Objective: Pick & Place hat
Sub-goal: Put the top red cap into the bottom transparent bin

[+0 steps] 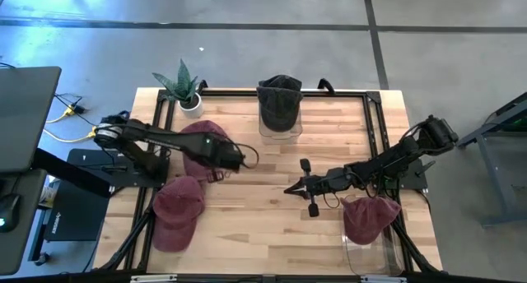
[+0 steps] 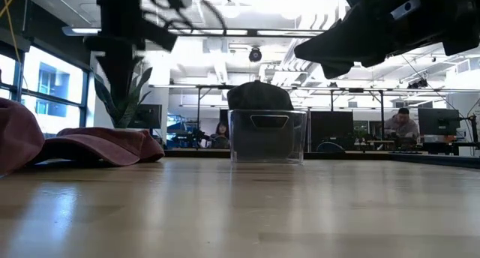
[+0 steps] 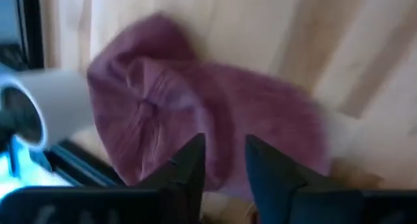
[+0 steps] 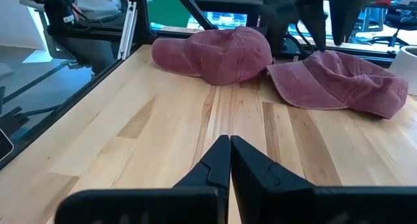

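Note:
Two maroon caps lie on the table's left side: one (image 1: 200, 141) farther back and one (image 1: 177, 207) nearer the front edge. My left gripper (image 3: 225, 152) hovers open above the farther cap (image 3: 195, 113), its fingers apart from the cloth; the low view shows that arm (image 2: 120, 29) held high. My right gripper (image 4: 229, 152) is shut and raised well above bare wood at mid-table (image 1: 294, 187), pointing toward both caps (image 4: 218, 55). A dark cap (image 1: 280, 102) rests on a clear bin at the far edge. Another maroon cap (image 1: 370, 219) sits in a clear bin at the near right.
A potted plant (image 1: 185, 90) in a white pot stands at the far left corner. Black frame rails (image 1: 375, 131) run along the table's edges. Bare wood (image 1: 272, 225) lies between the two arms. People sit at desks in the room behind (image 2: 405, 127).

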Motion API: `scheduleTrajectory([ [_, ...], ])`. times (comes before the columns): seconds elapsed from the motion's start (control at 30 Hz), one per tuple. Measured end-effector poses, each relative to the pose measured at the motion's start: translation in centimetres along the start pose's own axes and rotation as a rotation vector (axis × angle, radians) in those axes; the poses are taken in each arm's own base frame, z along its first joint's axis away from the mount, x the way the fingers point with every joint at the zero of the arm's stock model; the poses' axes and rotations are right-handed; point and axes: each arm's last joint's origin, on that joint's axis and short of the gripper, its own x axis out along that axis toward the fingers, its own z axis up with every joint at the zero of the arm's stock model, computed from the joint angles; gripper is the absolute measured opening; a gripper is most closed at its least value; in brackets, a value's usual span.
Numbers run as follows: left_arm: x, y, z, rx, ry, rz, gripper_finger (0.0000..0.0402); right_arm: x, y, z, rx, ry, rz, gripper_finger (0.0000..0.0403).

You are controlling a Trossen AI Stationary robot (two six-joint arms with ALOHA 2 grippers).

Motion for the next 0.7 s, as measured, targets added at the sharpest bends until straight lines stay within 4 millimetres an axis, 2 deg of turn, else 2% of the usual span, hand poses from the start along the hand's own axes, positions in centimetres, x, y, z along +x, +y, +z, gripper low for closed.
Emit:
scheduleTrajectory([
  [0.3, 5.1, 6.5, -2.2, -0.250, 0.160, 0.031, 0.0222, 0.0, 0.0, -0.1, 0.001, 0.014, 0.005, 0.0006],
  [0.4, 7.0, 8.7, -3.3, -0.330, 0.253, 0.043, 0.0231, 0.0, 0.0, -0.1, 0.001, 0.014, 0.005, 0.0007],
  [0.53, 9.6, 11.0, -4.0, -0.442, 0.282, 0.030, 0.0232, 0.0, 0.0, -0.1, 0.002, 0.008, 0.004, 0.0002],
  [0.7, 12.3, 12.9, -4.4, -0.533, 0.231, -0.045, 0.0232, 0.0, 0.0, -0.1, 0.003, 0.007, 0.004, 0.0006],
])
